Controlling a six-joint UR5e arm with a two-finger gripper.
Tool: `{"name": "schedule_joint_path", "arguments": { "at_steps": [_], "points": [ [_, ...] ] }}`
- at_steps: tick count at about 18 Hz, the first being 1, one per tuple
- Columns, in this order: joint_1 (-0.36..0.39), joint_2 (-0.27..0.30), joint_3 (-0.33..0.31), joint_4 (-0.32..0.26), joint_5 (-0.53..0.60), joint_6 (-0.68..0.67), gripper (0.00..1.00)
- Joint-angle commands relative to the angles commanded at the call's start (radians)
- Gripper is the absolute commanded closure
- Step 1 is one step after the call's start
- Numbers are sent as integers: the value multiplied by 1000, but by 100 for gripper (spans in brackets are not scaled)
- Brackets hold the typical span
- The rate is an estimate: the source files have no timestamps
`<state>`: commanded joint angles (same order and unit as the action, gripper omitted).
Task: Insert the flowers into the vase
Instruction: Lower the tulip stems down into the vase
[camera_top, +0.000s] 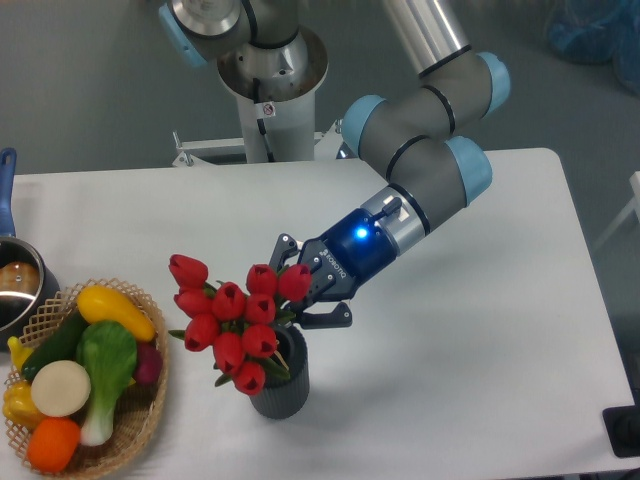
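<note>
Half the vase (280, 392) mouth hidden, flowers (235, 320)

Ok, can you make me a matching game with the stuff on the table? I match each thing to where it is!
Things:
1. flowers
2. vase
3. basket
4. pot

Places:
A. at the far left edge of the table
B. at the front left, full of toy vegetables
C. leaning out of the vase mouth, beside the gripper
D. standing near the front edge, under the red buds

Pairs: 1-C, 2-D, 3-B, 4-A
</note>
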<state>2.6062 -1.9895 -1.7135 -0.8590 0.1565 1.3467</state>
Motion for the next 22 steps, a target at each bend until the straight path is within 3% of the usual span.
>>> {"name": "schedule_joint_path", "arguments": {
  "at_steps": [10,22],
  "points": [
    [0,-34,-21,18,2,12,93],
    [-3,-55,-37,21,80,41,89]
  ]
}}
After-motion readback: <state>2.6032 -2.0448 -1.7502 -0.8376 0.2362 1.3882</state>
